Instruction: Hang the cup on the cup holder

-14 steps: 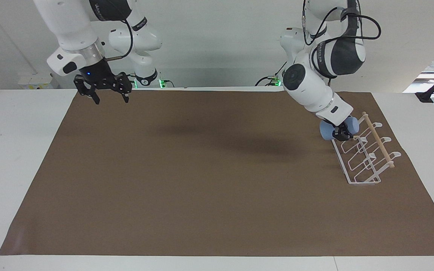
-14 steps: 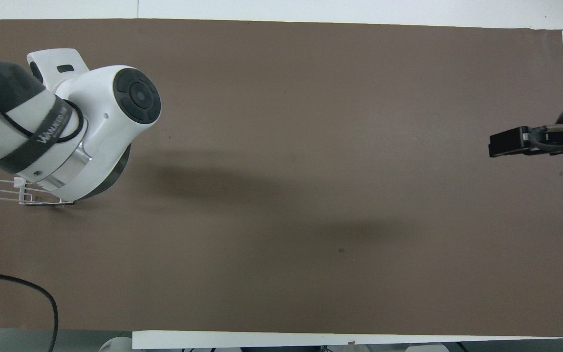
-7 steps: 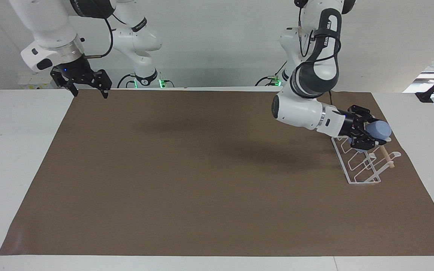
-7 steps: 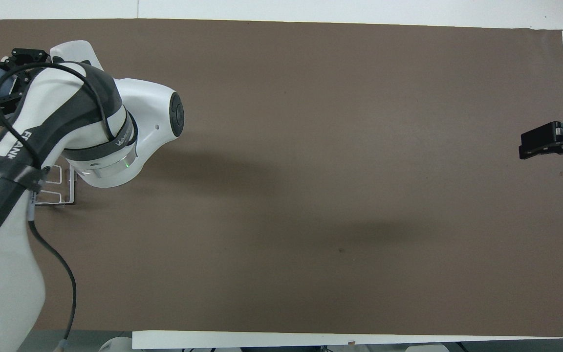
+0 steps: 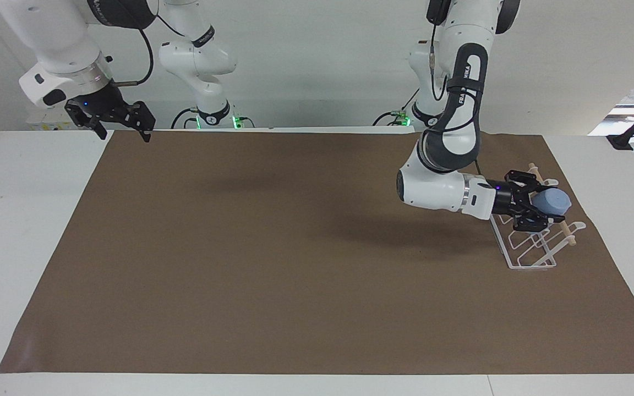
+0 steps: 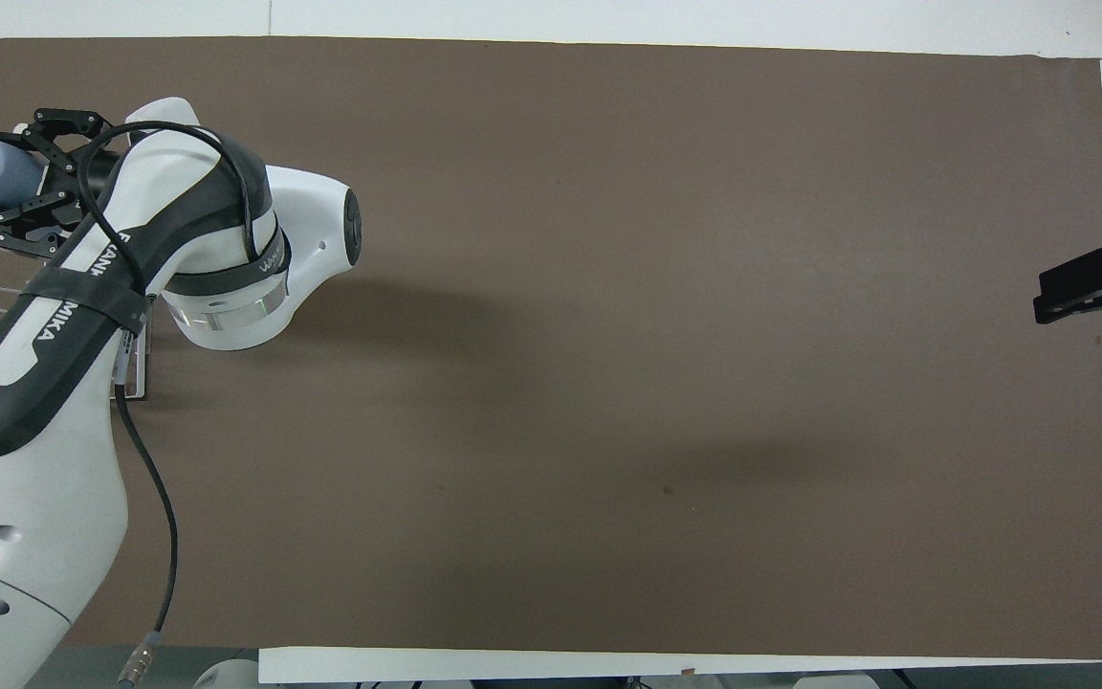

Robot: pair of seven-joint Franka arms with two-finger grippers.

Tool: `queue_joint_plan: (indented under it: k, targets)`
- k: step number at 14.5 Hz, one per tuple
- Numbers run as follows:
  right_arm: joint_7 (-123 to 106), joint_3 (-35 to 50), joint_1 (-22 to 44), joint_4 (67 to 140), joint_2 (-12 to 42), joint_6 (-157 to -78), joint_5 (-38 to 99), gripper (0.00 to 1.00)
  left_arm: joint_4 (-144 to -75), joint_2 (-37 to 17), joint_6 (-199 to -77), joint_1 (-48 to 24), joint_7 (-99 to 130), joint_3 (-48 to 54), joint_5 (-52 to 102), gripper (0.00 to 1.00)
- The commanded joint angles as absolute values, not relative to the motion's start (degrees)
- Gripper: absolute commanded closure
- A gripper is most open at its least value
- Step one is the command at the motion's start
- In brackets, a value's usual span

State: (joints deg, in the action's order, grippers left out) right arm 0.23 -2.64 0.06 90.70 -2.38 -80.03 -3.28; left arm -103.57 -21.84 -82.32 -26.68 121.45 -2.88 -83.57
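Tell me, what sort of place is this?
Probably a robot lab. A white table under a brown mat carries two arms. The left gripper holds a cup over a cup holder; the right gripper waits.

A white table (image 5: 31, 231) fills most of the frame, nearly all of it covered by a big brown mat (image 5: 295, 264). The only thing standing on the mat is a white wire rack (image 5: 531, 242) at the right middle of the facing view.
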Motion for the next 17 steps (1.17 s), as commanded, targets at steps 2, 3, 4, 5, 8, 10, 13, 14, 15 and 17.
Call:
queue_joint_plan:
  k: [2, 3, 4, 5, 8, 10, 13, 14, 15, 17]
  targets:
    - [-0.97, -3.43, 0.79, 90.62, -2.73, -79.63, -2.90, 0.01, -104.94, -22.41, -82.96, -23.38, 124.71, -2.55, -85.78, 1.00]
    - [-0.97, -3.34, 0.44, 90.70, -2.81, -79.54, -2.90, 0.01, -105.03, -22.67, -83.40, -23.29, 125.50, -2.55, -85.78, 1.00]
    - [-0.62, -3.25, 0.35, 90.88, -2.90, -79.37, -2.90, 0.01, -105.46, -22.76, -83.67, -23.20, 126.46, -2.46, -85.78, 1.00]
    - [-0.62, -3.25, -0.17, 90.97, -2.99, -79.10, -2.81, 0.01, -105.99, -22.94, -84.19, -22.77, 127.43, -2.37, -85.78, 1.00]
    - [-0.62, -3.25, -2.37, 91.14, -3.25, -79.45, -1.76, 0.01, -107.22, -22.85, -85.42, -22.59, 129.19, -2.20, -85.61, 1.00]
    - [-0.88, -3.25, -2.64, 91.58, -3.34, -78.84, -1.76, 0.01, -107.66, -22.68, -85.60, -22.59, 129.46, -2.11, -85.17, 1.00]
    - [-0.88, -3.25, -2.11, 91.67, -3.43, -78.84, -1.76, 0.01, -108.20, -22.59, -87.35, -22.41, 128.77, -2.11, -84.73, 0.14]
    - [-0.88, -3.25, -2.11, 91.67, -3.43, -78.84, -1.76, 0.01, -108.11, -22.59, -88.06, -22.24, 128.59, -2.11, -83.94, 0.00]
    - [-0.88, -3.25, -2.11, 91.67, -3.43, -78.84, -1.76, 0.01, -107.41, -22.85, -88.15, -22.15, 128.15, -2.11, -81.41, 0.00]
    - [-0.88, -3.25, -2.20, 91.67, -3.43, -78.84, -1.76, 0.01, -105.04, -23.46, -89.38, -21.97, 126.48, -2.20, -79.63, 0.00]
